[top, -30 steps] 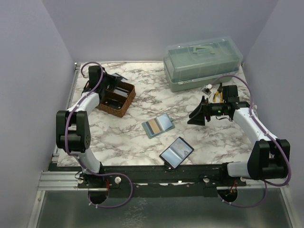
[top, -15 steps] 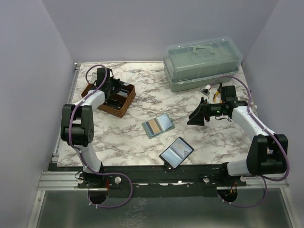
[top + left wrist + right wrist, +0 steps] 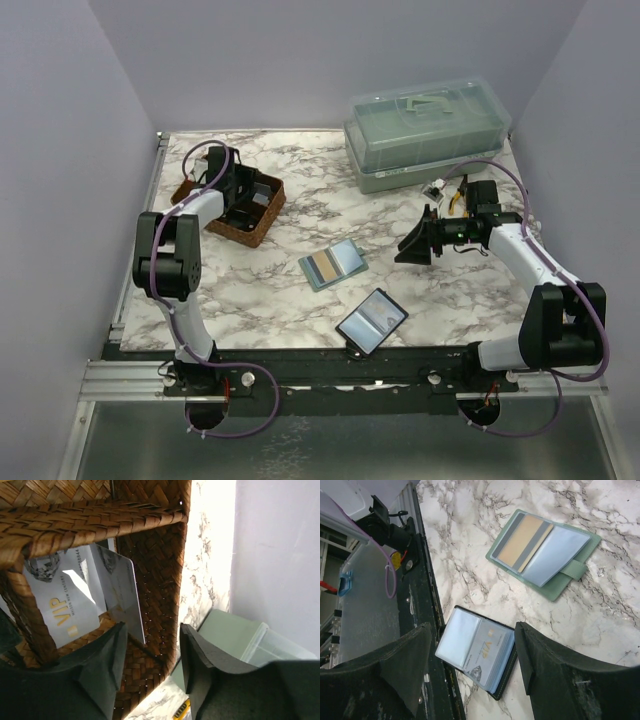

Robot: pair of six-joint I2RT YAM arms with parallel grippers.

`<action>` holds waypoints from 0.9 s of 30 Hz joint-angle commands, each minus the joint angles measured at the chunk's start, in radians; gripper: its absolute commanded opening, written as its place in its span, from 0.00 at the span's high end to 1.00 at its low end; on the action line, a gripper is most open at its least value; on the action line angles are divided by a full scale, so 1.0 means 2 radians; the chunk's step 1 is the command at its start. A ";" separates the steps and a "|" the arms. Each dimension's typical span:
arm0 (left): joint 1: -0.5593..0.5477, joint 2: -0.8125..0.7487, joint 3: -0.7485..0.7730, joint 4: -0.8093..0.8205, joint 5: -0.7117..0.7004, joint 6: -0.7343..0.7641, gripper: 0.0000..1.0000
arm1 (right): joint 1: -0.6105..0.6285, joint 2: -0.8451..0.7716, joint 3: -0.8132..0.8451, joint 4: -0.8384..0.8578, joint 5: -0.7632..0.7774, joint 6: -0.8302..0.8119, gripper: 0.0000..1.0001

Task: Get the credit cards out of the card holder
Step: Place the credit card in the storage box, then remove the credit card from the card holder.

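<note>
The left jaws stand parted, released and gripping nothing, above the brown woven wicker tray [image 3: 160,580], where two thin pale rectangular cards [image 3: 65,610] lean. The right jaws gape wide and empty near the one black bifold card holder [image 3: 456,639]. It lies open on the marbled surface [image 3: 470,555] with one VIP-printed card [image 3: 490,655] inside, near one green fabric wallet [image 3: 545,550].

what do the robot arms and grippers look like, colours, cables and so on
The left arm and right arm are built of white links and bulky black joints, each with a looping purple cable running along it. The left gripper and right gripper are all black, with two thick wedge-shaped fingers.
</note>
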 commanded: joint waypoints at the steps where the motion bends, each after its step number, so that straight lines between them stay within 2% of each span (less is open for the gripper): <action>1: -0.003 -0.039 -0.001 -0.012 -0.008 0.004 0.46 | -0.003 0.002 0.003 -0.014 -0.002 -0.012 0.27; 7: -0.003 -0.126 -0.037 -0.023 -0.016 0.049 0.44 | -0.003 0.001 0.004 -0.017 -0.005 -0.016 0.27; 10: -0.002 -0.181 -0.066 -0.022 -0.007 0.090 0.40 | -0.004 0.000 0.004 -0.020 -0.006 -0.020 0.27; 15: -0.003 -0.282 -0.156 0.046 0.106 0.172 0.34 | -0.004 -0.004 0.007 -0.040 -0.022 -0.046 0.27; 19: -0.013 -0.351 -0.247 0.116 0.223 0.188 0.29 | -0.003 -0.016 0.008 -0.060 -0.034 -0.085 0.27; 22: -0.067 -0.397 -0.289 0.120 0.249 0.207 0.28 | -0.003 -0.030 0.000 -0.062 -0.034 -0.114 0.27; 27: -0.182 -0.453 -0.350 0.117 0.224 0.215 0.28 | -0.003 -0.051 -0.028 -0.079 -0.065 -0.212 0.27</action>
